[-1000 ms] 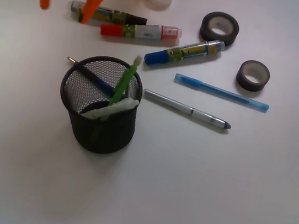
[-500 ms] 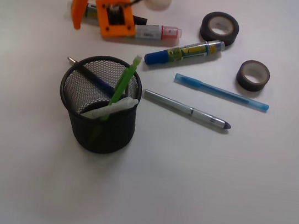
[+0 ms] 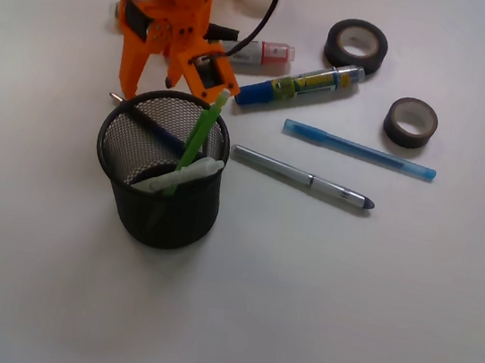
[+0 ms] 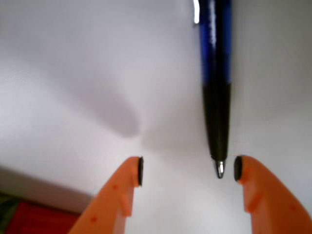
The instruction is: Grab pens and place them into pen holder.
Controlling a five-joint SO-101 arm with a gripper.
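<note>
- Front view: we see the orange gripper (image 3: 154, 88) lowered at the far rim of the black mesh pen holder (image 3: 161, 197). A lime green pen (image 3: 198, 137) and a white pen (image 3: 180, 175) stand inside it; a dark blue pen (image 3: 155, 129) lies on the table behind it. On the white table (image 3: 343, 304) to its right lie a silver-grey pen (image 3: 304, 178) and, farther off, a light blue pen (image 3: 360, 149).
- Wrist view: we see the orange fingertips (image 4: 129, 183) spread wide, empty, the dark blue pen's tip between them, closer to the right one.
</note>
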